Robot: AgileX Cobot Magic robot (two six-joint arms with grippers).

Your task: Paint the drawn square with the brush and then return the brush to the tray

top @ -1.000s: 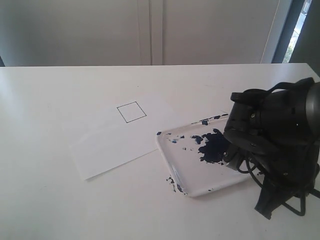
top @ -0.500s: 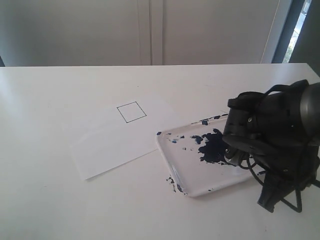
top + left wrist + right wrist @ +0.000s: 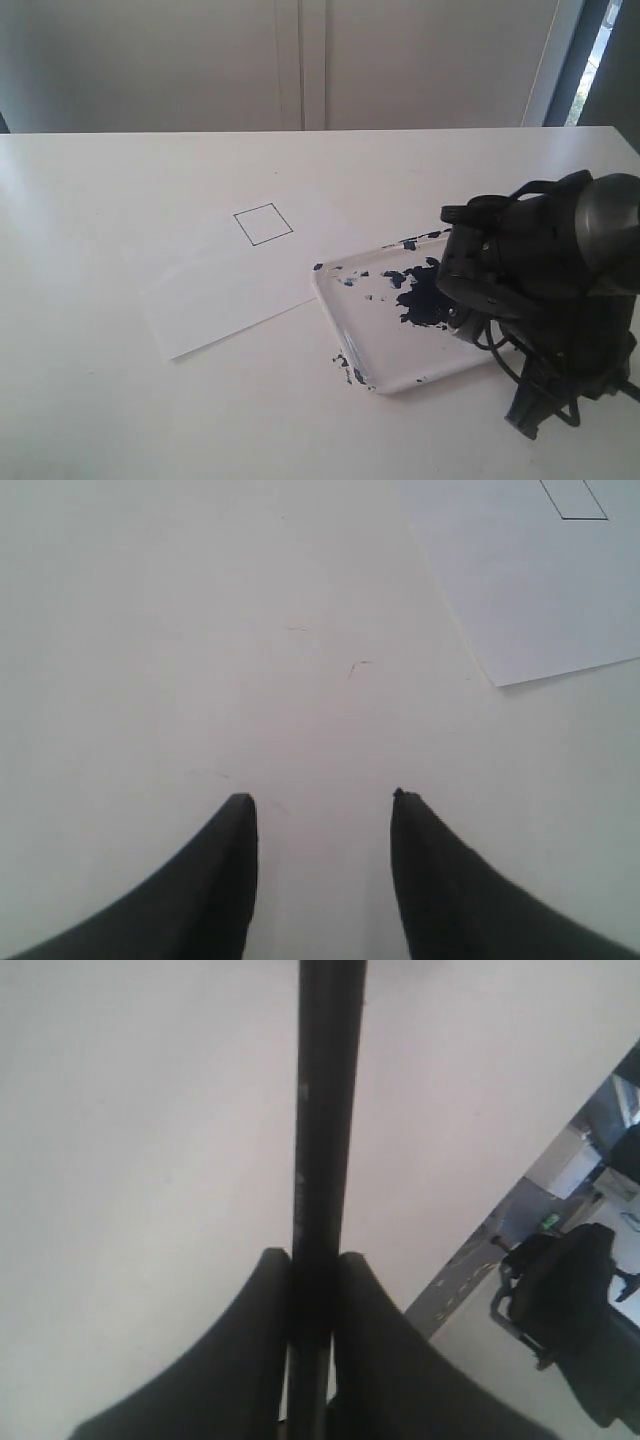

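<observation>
Right claw (image 3: 312,1257): narrow, clamped on the brush (image 3: 325,1110), whose shaft runs straight out between the fingers; the tip is out of frame (paint load cannot be told). Right arm (image 3: 535,265): bulks over the right end of the tray (image 3: 345,325) in the exterior view, hiding claw and brush from that camera. Tray: on the tabletop (image 3: 110,180), with a navy blot (image 3: 425,295) at the arm's edge and splatters along the rim and just off the front corner. Paper (image 3: 215,295): beside the tray, one corner at its rim, with nothing seen holding it down. Square (image 3: 263,223): on the paper's far part, outline clean and unpainted, well apart from the claw. Left claw (image 3: 320,805): wide and empty, over bare tabletop with the paper's corner near. Hazards, judged: a thin shaft may pivot in the grip when pressed, smearing outside the outline; a heavy load may drip on the crossing from tray to square; loose paper may slide under the stroke.
</observation>
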